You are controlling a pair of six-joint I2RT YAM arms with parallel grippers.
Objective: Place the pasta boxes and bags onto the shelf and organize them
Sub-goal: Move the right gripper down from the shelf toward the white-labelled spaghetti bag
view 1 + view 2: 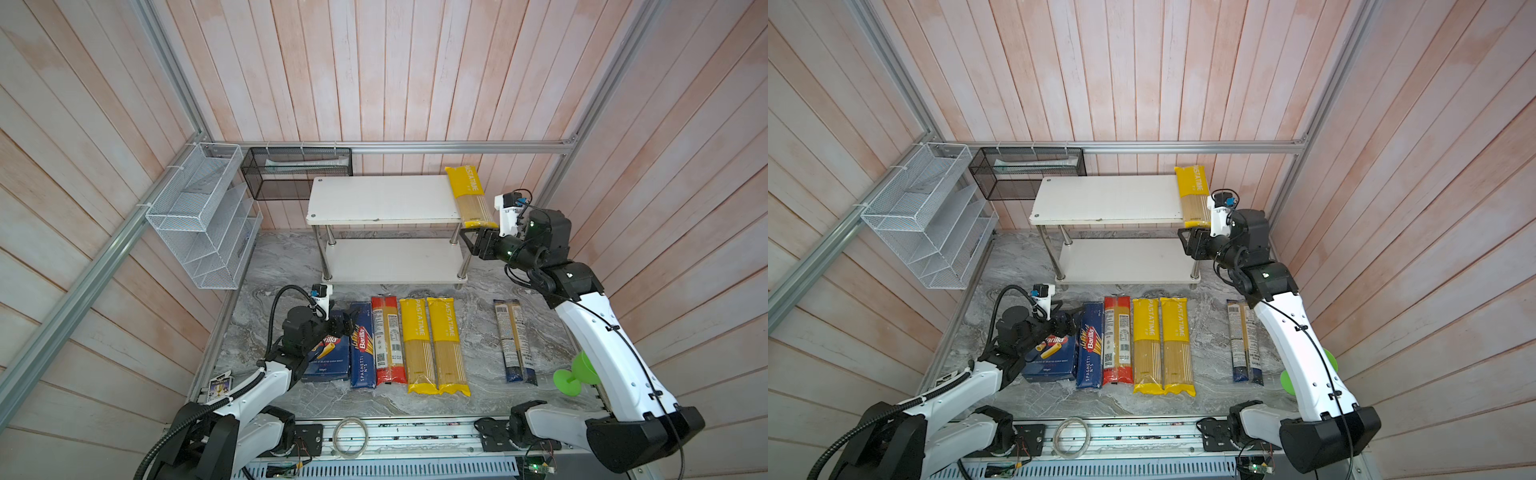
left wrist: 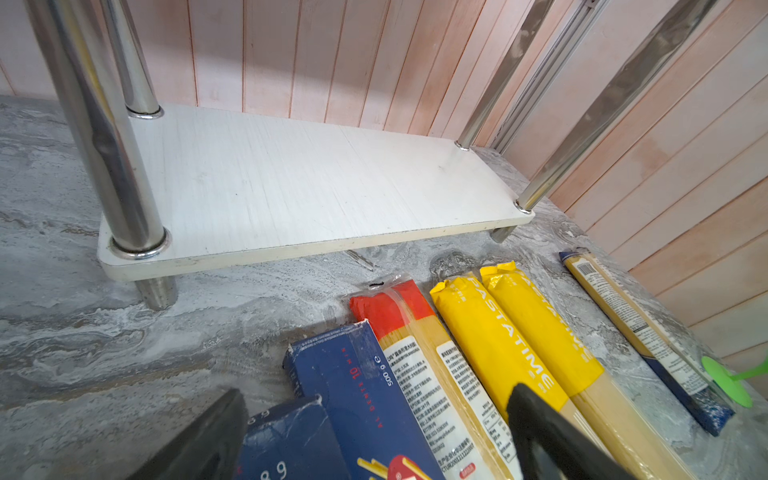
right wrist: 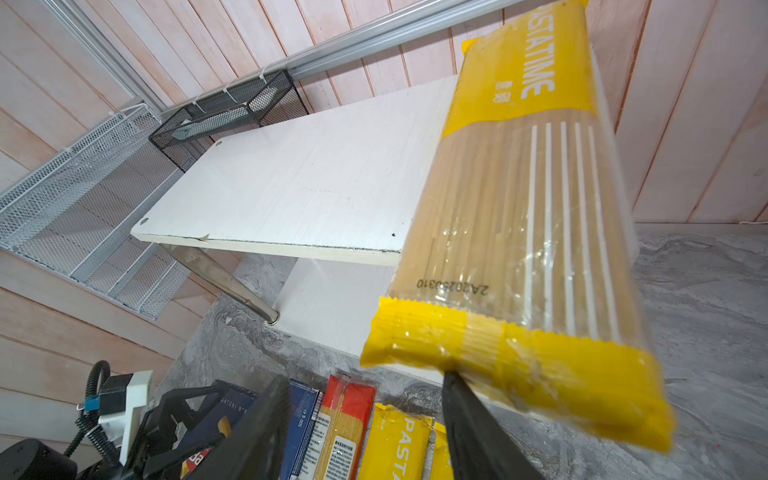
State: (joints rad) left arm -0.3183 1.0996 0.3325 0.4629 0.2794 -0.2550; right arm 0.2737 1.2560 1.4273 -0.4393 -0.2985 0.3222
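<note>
Right wrist view: your right claw [image 3: 365, 378] is hanging with jaws apart, gripping nothing; just beyond it the yellow PASTATIME spaghetti bag [image 3: 519, 199] is lying atop the white two-tier shelf [image 3: 291, 187], long axis pointing away from you, near end overhanging.

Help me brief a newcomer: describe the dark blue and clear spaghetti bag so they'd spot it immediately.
On the grey marble table, before the white two-tier shelf, pasta packs lie in a row. The dark blue and clear bag lies alone at its right end, a gap apart; its neighbours are yellow.
</note>
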